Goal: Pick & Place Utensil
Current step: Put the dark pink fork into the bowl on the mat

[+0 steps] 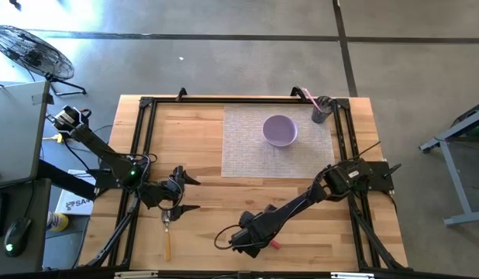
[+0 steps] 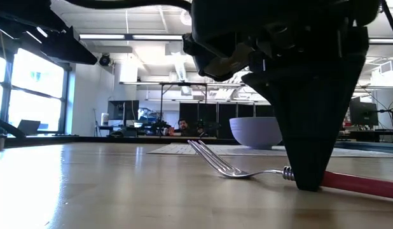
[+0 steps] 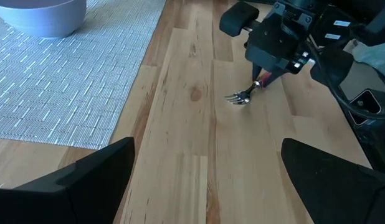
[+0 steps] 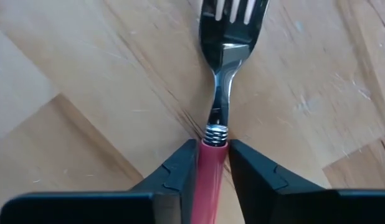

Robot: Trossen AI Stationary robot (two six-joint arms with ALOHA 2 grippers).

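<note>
Gripping step in hand, by the look of it: the right tool (image 4: 213, 163) is down at the table's (image 1: 201, 163) near edge, its two fingers (image 4: 175, 171) pressed against either side of the red-handled fork (image 4: 218, 74), pinching the handle just behind the metal collar. Fork lies flat on the wood, tines pointing away from the wrist; the low view shows the tines (image 2: 209, 159) curving up slightly while the neck rests on the table, so no lift yet. High view puts the right tool (image 1: 251, 236) near the front middle of the table, a bit of red handle showing beside it. Left tool (image 1: 181, 194) waits over the left part of the table with fingers spread wide, holding nothing; a second utensil with a yellowish handle (image 1: 167, 242) lies on the wood just in front of it, type too small to tell. Lavender bowl (image 1: 280, 130) sits on the woven placemat (image 1: 247, 147) toward the far side, well apart from the fork; a dark cup with a pink item in it (image 1: 320, 108) stands at the mat's far right corner. Destination is not stated; bowl or cup seems likely. Next move calls for a straight lift with the pinch kept firm, since the grip is near the fork's neck and the handle end may sag or swing, then a carry toward the mat.
</note>
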